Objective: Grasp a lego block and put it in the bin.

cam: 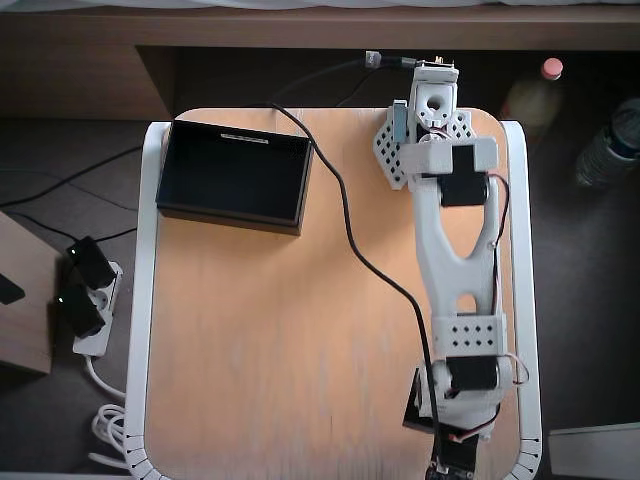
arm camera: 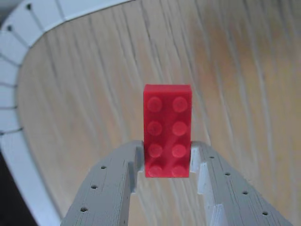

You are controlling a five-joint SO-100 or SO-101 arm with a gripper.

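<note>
Two gray fingers [arm camera: 117, 183] squeeze the red lego block [arm camera: 167, 129] from both sides in the wrist view. The gripper [arm camera: 167, 162] is clamped on the low end of the block, so most of the brick sticks out past the fingertips with its studs facing the camera. Holding it by the long sides makes sense, because those sides are flat and the fingers can press on them evenly.

Under the block is only the wooden table [arm camera: 94, 94] and its white edge (no tray shows in this view). The block seems to be lifted off the wood, but I cannot be sure from this angle.

From above, the arm [cam: 455, 260] stretches along the right side of the table, and its gripper end is down at the bottom edge, partly cut off. The bin [cam: 236, 215] sits at the top left corner, well apart from the gripper. So the grab looks done, and the carry across the table to the bin is what is left.
</note>
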